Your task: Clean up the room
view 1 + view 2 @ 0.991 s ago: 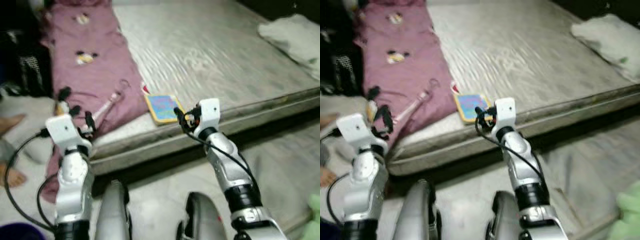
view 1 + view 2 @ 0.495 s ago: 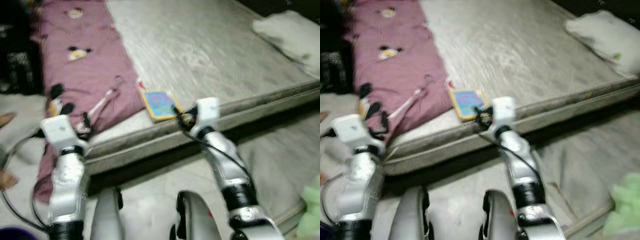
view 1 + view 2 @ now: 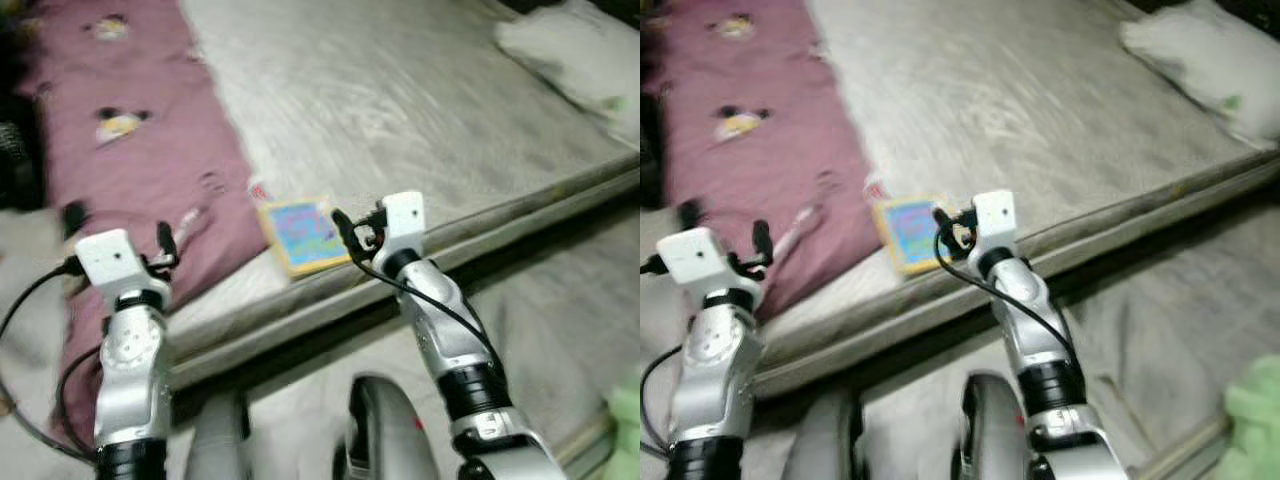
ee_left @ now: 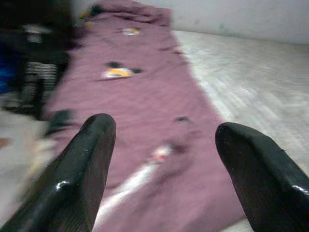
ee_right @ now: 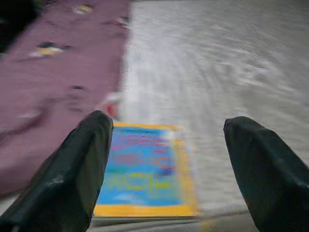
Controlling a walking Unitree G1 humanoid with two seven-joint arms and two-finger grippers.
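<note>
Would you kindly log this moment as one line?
right gripper: open, aimed at book on mattress | left gripper: open, over maroon blanket

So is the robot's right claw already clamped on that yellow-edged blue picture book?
No, the right gripper is open, its two black fingers spread apart above the yellow-edged blue picture book, which lies flat on the grey mattress.

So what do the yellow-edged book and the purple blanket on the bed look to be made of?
The book looks like printed card or paper: flat, stiff, bright blue cover. The blanket looks like soft matte fabric: it creases and carries cartoon prints. Blur leaves both uncertain.
</note>
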